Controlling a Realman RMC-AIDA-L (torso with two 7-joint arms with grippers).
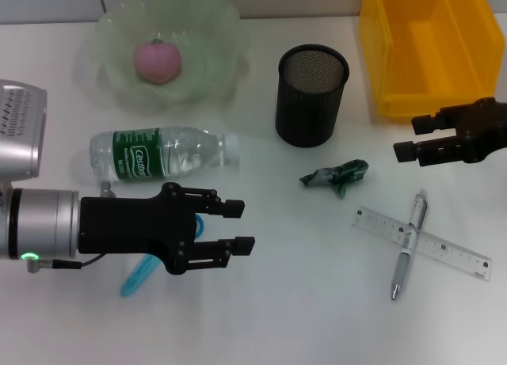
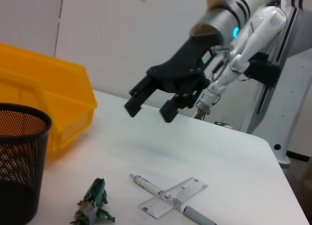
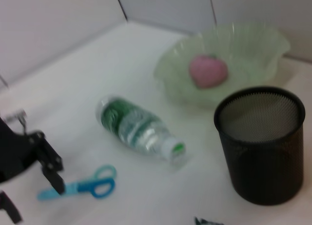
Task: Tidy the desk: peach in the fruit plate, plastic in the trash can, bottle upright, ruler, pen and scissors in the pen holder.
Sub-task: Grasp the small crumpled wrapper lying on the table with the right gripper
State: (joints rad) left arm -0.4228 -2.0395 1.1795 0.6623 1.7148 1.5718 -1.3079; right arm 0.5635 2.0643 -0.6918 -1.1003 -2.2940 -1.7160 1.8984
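**Desk mid-tidy: peach plated, five items outstanding.**
I hold the left gripper (image 1: pixel 238 226) with fingers spread and empty above the scissors (image 1: pixel 142 271), whose blue handles show beneath its palm, ready for a pickup; the bottle (image 1: pixel 166 153) lies on its side just beyond the fingertips, the peach (image 1: pixel 157 61) already in the fruit plate (image 1: pixel 214 24). Between the grippers stands the pen holder (image 1: pixel 311 96), plastic (image 1: pixel 336 176) beside it. My right gripper (image 1: pixel 412 138), fingers parted and empty, hovers near the trash can (image 1: pixel 420 48), ruler (image 1: pixel 421 242) and crossing pen (image 1: pixel 409 242) nearer me.
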